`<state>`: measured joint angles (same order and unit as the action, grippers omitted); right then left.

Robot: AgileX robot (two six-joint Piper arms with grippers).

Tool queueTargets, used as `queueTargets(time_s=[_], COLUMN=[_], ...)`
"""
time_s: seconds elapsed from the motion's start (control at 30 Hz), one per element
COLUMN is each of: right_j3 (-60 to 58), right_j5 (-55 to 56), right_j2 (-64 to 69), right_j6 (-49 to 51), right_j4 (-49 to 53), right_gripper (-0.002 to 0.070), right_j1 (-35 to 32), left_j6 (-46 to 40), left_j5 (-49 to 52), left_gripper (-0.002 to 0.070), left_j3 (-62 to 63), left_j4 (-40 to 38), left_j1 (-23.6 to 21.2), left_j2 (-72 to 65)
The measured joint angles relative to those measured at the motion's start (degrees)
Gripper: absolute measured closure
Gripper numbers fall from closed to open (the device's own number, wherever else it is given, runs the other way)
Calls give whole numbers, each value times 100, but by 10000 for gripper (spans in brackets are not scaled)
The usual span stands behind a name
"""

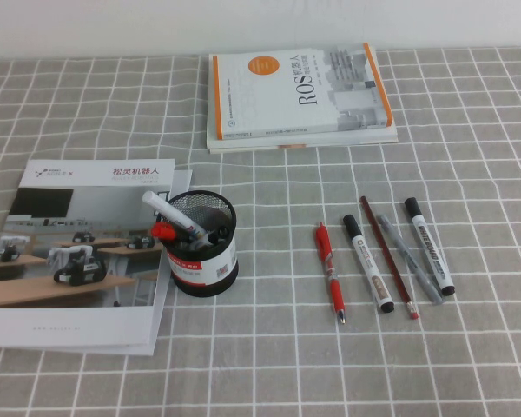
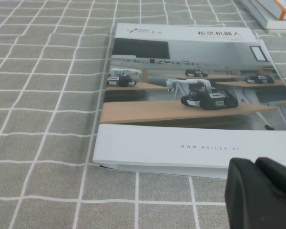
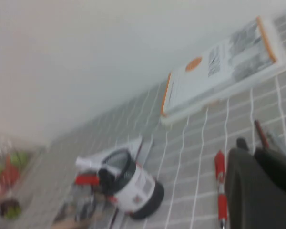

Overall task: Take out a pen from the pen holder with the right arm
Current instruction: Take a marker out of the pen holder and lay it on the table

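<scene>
A black mesh pen holder (image 1: 202, 246) with a white band stands left of the table's middle. It holds a white marker (image 1: 169, 211), a red-capped pen (image 1: 163, 231) and a black pen (image 1: 210, 237). Neither arm shows in the high view. My right gripper (image 3: 253, 152) is shut and empty, raised short of the loose pens to the right of the holder (image 3: 133, 186). A red pen (image 3: 221, 186) lies well beyond it on the cloth. My left gripper (image 2: 255, 164) is shut with nothing in it, held back short of the near edge of a booklet (image 2: 181, 95).
Right of the holder lie a red pen (image 1: 330, 272), a black-capped marker (image 1: 367, 262), a brown pencil (image 1: 387, 256), a grey pen (image 1: 408, 258) and another marker (image 1: 429, 246). A booklet (image 1: 78, 252) touches the holder's left side. A white and orange book (image 1: 300, 95) lies at the back.
</scene>
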<state>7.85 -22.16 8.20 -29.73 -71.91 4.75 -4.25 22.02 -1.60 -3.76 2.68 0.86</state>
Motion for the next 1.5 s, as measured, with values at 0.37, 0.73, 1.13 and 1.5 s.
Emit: queueTargets(time_s=[0.37,0.73,1.13,1.5], right_j3=[2114,3455,4320,5055], right_j5=[-1973,-1999,-290,1100], right_j2=[3106,5118,6883,8082], right_j6=[-14,-240,-363,-737], right_j4=[1935,2525,2622,2542], right_gripper=[689,688,689,619], right_j1=[0,562,3174,4172], left_j6=[0,0,0,0], left_j5=[0,0,0,0], left_gripper=[678,678,678,678], left_j3=[0,0,0,0], left_j4=[0,0,0,0], left_j1=[0,0,0,0], left_j2=[0,0,0,0])
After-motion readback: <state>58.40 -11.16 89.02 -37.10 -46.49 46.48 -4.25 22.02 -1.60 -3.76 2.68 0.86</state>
